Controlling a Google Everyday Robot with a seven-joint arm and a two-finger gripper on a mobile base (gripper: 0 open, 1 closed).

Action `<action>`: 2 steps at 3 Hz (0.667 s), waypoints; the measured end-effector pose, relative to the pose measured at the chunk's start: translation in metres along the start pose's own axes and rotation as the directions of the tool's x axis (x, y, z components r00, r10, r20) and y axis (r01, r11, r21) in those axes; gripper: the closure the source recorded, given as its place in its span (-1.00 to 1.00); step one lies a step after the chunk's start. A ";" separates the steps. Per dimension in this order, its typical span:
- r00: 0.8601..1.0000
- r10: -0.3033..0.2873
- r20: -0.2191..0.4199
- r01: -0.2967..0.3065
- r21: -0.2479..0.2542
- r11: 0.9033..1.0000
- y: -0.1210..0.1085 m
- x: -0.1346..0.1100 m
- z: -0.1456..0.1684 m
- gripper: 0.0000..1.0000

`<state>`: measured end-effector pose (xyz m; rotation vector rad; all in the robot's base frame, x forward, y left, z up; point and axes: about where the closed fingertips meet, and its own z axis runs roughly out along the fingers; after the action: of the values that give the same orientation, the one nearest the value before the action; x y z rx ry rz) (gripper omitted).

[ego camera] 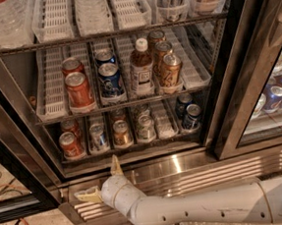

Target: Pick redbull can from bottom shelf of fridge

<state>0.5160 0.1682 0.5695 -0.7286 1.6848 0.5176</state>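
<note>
Camera view suggests the approach step: the claw (95,176), spread and empty, hangs before the base of the fridge (195,171), so next it likely must rise and reach the redbull can (98,136) standing at the front edge of the bottom table (164,126), near its left corner.

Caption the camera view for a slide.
Open gripper hangs low in front of the fridge, below the bottom shelf where the redbull can stands.

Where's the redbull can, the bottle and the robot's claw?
redbull can (98,136): camera view, middle of its body.
bottle (141,74): camera view, on its label.
claw (95,176): camera view, lower left, between its open fingertips.
</note>
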 end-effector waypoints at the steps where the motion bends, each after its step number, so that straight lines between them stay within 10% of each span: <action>1: 1.000 0.014 0.012 -0.015 0.050 0.999 -0.006 -0.010 0.009 -1.00; 2: 1.000 0.012 0.013 -0.013 0.058 0.998 -0.005 -0.006 0.013 -1.00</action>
<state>0.5296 0.1747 0.5724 -0.6715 1.6864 0.4794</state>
